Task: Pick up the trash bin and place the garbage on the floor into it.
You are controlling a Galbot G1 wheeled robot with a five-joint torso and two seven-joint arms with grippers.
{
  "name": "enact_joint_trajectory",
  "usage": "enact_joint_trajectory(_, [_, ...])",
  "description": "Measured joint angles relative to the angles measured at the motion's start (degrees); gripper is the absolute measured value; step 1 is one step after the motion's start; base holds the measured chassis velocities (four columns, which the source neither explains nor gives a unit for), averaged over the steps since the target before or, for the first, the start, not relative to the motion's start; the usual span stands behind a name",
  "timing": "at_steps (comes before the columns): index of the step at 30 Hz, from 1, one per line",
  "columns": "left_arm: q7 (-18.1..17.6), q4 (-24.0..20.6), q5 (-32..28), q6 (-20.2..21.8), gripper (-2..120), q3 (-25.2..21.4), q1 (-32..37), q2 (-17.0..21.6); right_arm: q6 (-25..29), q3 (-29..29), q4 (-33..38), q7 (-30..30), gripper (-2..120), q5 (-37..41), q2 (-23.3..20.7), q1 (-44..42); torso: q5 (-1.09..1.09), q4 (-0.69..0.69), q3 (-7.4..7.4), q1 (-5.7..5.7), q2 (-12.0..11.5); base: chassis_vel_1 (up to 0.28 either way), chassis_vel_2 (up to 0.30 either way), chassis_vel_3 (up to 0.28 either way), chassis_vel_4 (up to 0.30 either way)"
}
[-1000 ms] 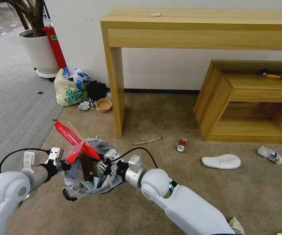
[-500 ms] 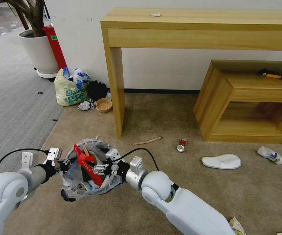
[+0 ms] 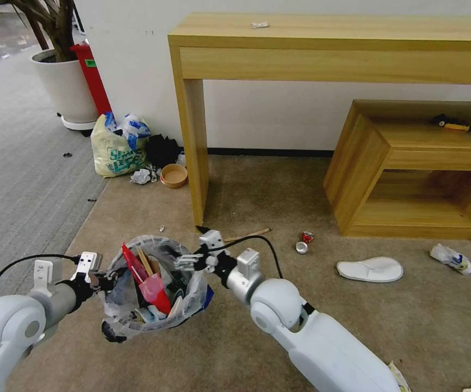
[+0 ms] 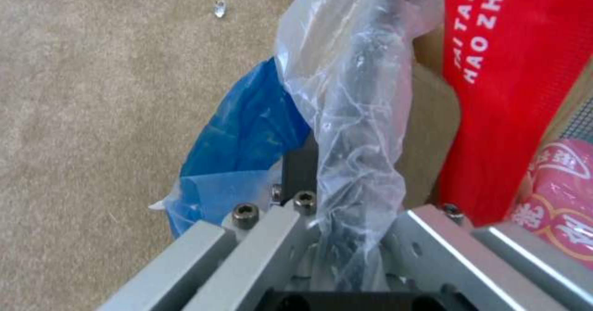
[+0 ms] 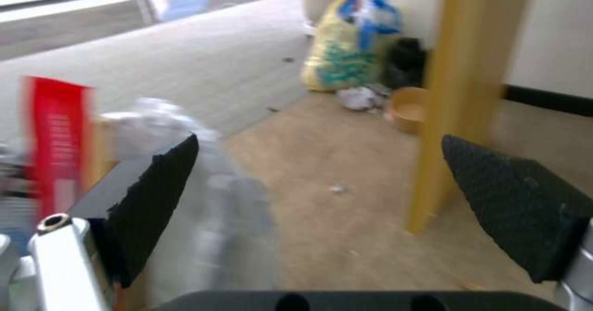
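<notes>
Head view: left hand [image 3: 104, 279] grips trash bin [image 3: 153, 321]; right hand [image 3: 194, 260] open.

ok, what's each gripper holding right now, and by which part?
Left gripper is clamped on the small round black trash bin at its bag-covered rim. Right gripper is open beside the bin, holding nothing.

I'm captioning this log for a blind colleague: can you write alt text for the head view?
The left gripper clamps the rim of the trash bin, held above the tan floor and stuffed with a red wrapper and cardboard, while the open right gripper hangs at the opposite rim. A white slipper and a crushed can lie near a wooden desk.
</notes>
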Motion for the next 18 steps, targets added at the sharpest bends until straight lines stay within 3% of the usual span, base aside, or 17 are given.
enact_joint_trajectory(9, [0.1, -0.5, 0.5, 0.0, 0, -0.2, 0.8, -1.2, 0.7, 9.6, 1.6, 0.0, 100, -3.4, -1.5, -7.1, 0.0, 0.01, 0.0, 0.0, 0.0, 0.0, 0.0, 0.0, 0.0])
enact_joint_trajectory(18, [0.3, -0.6, 0.8, 0.0, 0, -0.3, 0.8, -1.2, 1.9, 15.3, 2.4, 0.4, 100, -5.0, -1.9, -12.4, 0.0, -0.01, 0.0, 0.0, 0.0, 0.0, 0.0, 0.0, 0.0])
